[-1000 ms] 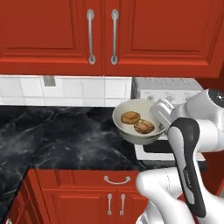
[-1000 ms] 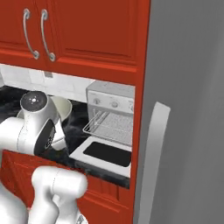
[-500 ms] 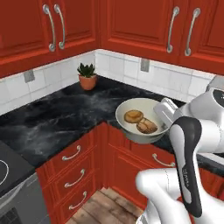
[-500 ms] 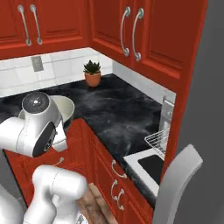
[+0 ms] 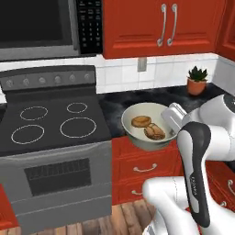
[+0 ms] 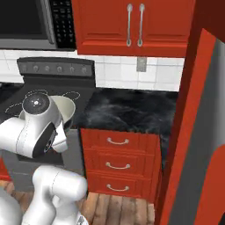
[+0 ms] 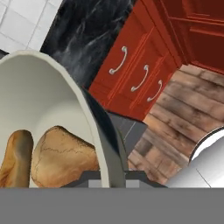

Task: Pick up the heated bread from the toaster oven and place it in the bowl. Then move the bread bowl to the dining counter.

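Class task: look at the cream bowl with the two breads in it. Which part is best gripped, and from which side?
Grip the bowl by its thin upright rim, coming from above, one finger inside and one outside. Its deep, smooth sides offer no handle. The hand pinches it this way.

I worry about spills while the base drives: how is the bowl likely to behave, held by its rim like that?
The bowl looks rigid, so it should not flex. The end effector pinches only one side of the rim, so it may tilt or slip if jolted. The heated bread and the darker piece sit deep inside and would probably stay in.
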Tool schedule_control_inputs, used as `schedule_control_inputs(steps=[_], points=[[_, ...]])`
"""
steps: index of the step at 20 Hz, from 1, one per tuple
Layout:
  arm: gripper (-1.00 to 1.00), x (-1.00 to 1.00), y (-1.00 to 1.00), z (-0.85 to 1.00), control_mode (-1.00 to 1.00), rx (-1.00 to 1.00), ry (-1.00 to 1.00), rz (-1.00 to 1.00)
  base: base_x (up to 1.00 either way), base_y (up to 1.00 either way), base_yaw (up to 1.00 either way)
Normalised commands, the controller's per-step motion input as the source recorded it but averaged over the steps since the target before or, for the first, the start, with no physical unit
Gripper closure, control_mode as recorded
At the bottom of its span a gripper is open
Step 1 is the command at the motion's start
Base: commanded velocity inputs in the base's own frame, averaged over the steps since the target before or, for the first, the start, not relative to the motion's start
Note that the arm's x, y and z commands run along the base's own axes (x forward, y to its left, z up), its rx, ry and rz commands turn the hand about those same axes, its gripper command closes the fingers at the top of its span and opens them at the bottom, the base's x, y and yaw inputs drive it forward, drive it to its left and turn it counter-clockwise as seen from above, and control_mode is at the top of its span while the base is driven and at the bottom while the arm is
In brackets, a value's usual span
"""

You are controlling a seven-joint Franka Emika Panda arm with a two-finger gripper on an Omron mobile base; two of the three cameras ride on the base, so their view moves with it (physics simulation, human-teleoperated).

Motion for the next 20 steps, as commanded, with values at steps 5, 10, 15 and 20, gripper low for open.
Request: schedule_control_inputs(steps=[5,10,15,20], points=[[1.0,0.0,0.0,0.0,1.0,0.0,0.0,0.0,0.0,0.04,1.0],[1.0,0.0,0.0,0.0,1.0,0.0,0.0,0.0,0.0,0.14,1.0],[1.0,0.0,0.0,0.0,1.0,0.0,0.0,0.0,0.0,0.18,1.0],[1.0,0.0,0.0,0.0,1.0,0.0,0.0,0.0,0.0,0.2,0.97]])
